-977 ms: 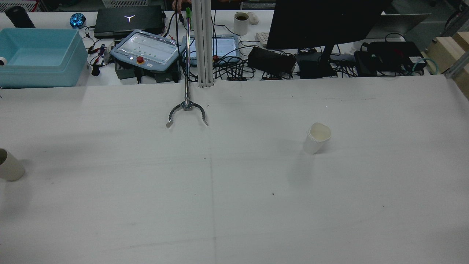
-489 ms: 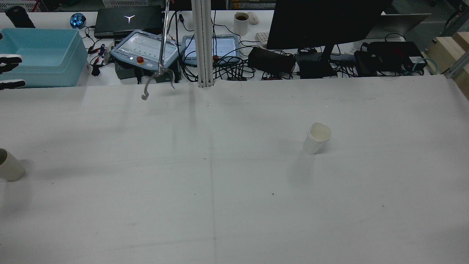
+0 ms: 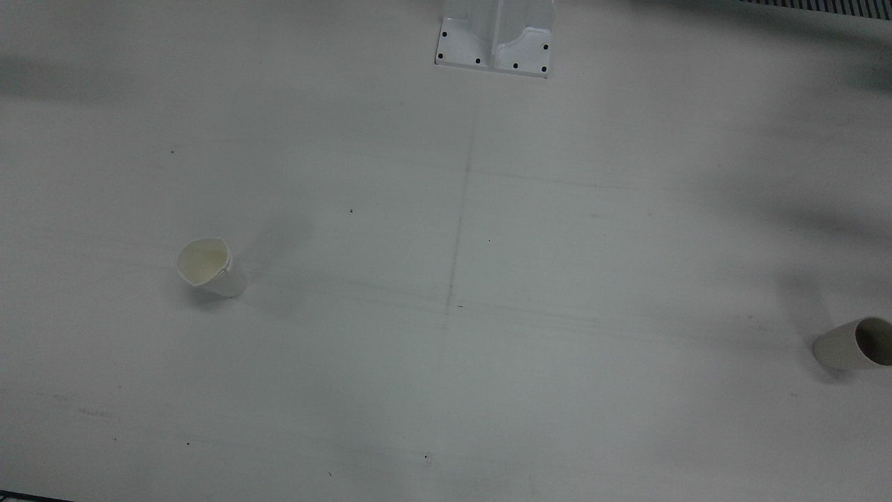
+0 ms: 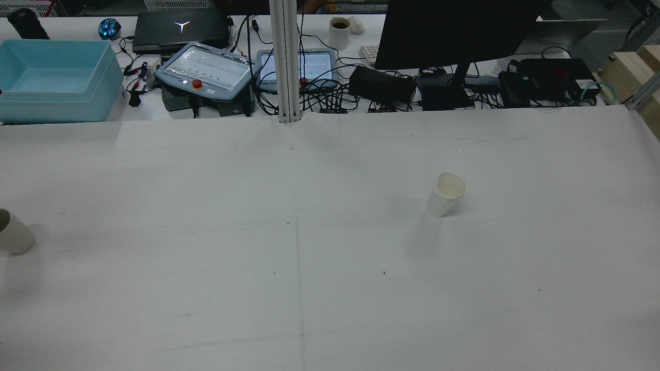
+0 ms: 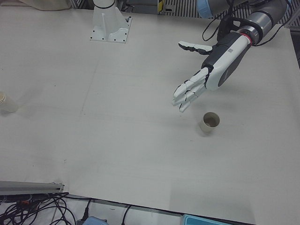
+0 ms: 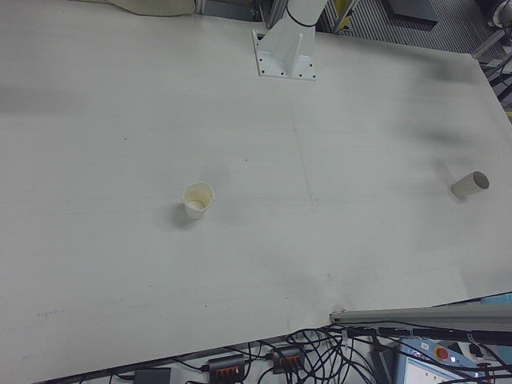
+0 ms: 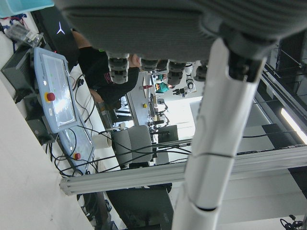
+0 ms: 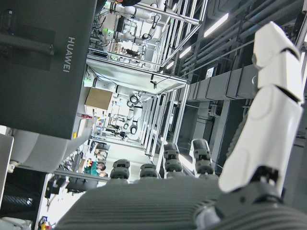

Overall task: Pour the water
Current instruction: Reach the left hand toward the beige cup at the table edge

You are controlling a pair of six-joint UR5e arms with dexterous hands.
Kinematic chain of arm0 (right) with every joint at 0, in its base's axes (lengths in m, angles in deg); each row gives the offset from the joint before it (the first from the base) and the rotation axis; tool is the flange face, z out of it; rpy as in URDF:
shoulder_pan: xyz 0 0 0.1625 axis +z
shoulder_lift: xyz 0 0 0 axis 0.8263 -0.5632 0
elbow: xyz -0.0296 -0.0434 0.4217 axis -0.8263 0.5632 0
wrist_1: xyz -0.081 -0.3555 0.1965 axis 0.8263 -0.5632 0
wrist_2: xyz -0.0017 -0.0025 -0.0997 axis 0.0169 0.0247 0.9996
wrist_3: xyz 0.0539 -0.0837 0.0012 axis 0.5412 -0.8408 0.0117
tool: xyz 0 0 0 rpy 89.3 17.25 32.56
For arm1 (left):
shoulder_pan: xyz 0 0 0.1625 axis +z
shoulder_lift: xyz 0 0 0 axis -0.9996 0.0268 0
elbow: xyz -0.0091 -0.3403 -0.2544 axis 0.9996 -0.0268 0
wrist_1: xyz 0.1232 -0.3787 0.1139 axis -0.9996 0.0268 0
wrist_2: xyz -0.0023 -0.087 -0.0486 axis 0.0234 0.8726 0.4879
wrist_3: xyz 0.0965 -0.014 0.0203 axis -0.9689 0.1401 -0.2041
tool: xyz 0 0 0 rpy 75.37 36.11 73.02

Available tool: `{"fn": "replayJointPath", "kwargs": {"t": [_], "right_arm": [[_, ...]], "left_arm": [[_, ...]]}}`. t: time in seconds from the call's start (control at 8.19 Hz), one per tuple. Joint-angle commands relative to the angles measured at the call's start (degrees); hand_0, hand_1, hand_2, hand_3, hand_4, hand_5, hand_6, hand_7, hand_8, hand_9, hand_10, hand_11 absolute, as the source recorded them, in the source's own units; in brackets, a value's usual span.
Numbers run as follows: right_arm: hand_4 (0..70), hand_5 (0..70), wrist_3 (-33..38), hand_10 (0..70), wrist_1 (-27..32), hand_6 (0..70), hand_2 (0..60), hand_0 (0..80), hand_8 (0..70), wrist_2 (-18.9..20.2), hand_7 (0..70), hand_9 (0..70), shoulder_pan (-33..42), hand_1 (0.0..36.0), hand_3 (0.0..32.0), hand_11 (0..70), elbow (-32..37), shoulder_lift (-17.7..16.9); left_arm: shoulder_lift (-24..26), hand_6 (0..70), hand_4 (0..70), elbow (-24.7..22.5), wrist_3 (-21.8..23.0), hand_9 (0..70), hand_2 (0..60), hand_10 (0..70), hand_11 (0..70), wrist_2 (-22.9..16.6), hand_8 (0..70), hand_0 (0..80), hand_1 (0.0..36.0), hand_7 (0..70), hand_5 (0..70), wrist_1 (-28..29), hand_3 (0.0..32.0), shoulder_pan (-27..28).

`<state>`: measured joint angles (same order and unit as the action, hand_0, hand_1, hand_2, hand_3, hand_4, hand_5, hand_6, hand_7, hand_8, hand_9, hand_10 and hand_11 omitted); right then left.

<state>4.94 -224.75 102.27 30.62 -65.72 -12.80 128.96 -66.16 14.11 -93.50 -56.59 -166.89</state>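
HUAWEI monitor [image 8: 43, 62] behind spread, empty right hand [image 8: 201, 191], left hand [image 5: 206, 77] spread empty over grey cup [image 5: 209, 123]

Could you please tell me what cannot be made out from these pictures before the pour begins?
- Water level: neither the white cup nor the grey cup shows its contents clearly; too small.
- Grey cup: cut by the rear view's left edge.
- Right hand: seen only by its own camera, too close; position over the table unknown.
- Left hand: open above the grey cup; its height is unclear.
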Motion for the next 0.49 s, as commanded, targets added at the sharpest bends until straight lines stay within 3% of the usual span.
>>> {"fn": "replayJointPath", "kwargs": {"t": [0.0, 0.24, 0.37], "right_arm": [[3.6, 15.7, -5.51, 0.9, 21.83, 3.4, 17.8, 48.3, 0.0, 0.05, 9.3, 0.4, 3.75, 17.0, 8.0, 3.0, 13.9, -0.01], [0.0, 6.4, -7.53, 0.0, 25.36, 0.0, 13.6, 48.5, 0.0, -0.56, 2.2, 0.0, -0.91, 17.5, 17.4, 0.2, 19.4, 0.07], [0.0, 6.5, -9.81, 0.0, 25.37, 0.0, 12.7, 47.7, 0.0, -0.65, 1.8, 0.0, -0.91, 16.2, 18.6, 0.2, 21.59, 2.25]], "left_arm": [[-1.74, 0.0, 8.2, -1.21, -14.78, 2.9, 0.0, 4.7, 9.9, 4.26, 0.4, 70.4, 22.5, 12.1, 0.0, -3.14, 9.4, -1.38], [-5.33, 0.0, 6.6, 1.93, -15.81, 3.1, 0.0, 4.6, 9.4, 8.21, 0.7, 61.8, 20.2, 11.8, 0.0, -0.36, 9.0, -1.29], [-7.96, 0.0, 5.3, 6.65, -16.15, 2.0, 0.0, 4.3, 8.9, 8.84, 0.1, 60.2, 19.6, 10.0, 0.0, 6.36, 9.4, -1.29]]}}
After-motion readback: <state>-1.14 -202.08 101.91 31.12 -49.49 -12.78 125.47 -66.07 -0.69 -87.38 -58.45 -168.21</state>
